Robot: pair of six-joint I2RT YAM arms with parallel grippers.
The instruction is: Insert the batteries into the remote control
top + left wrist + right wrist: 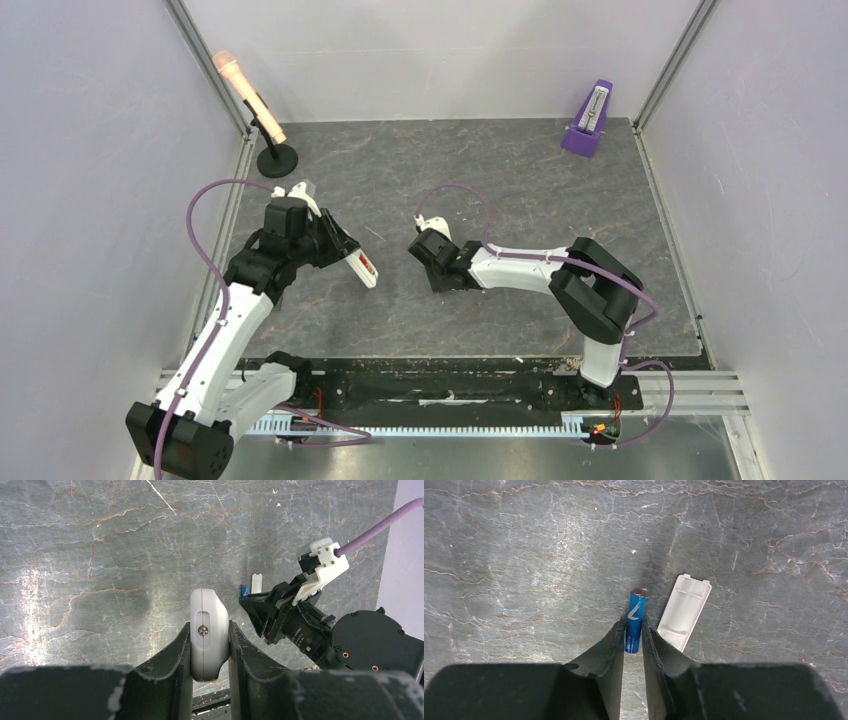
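Observation:
My left gripper (338, 252) is shut on the white remote control (358, 268) and holds it off the table, left of centre. In the left wrist view the remote (209, 630) stands edge-on between the fingers, and the gripper (209, 645) is closed on its sides. A small red-orange spot (368, 265) shows on the remote, apparently the red-orange cell. My right gripper (634, 630) is shut on the blue battery (634, 622) at the tabletop, at table centre (440, 270). The blue cell also shows in the left wrist view (244, 591).
The white battery cover (684, 611) lies inside-up just right of the blue battery, close to my right fingers. A microphone on a black stand (262, 115) is at the back left. The purple metronome (590, 122) is at the back right. Walls close in both sides.

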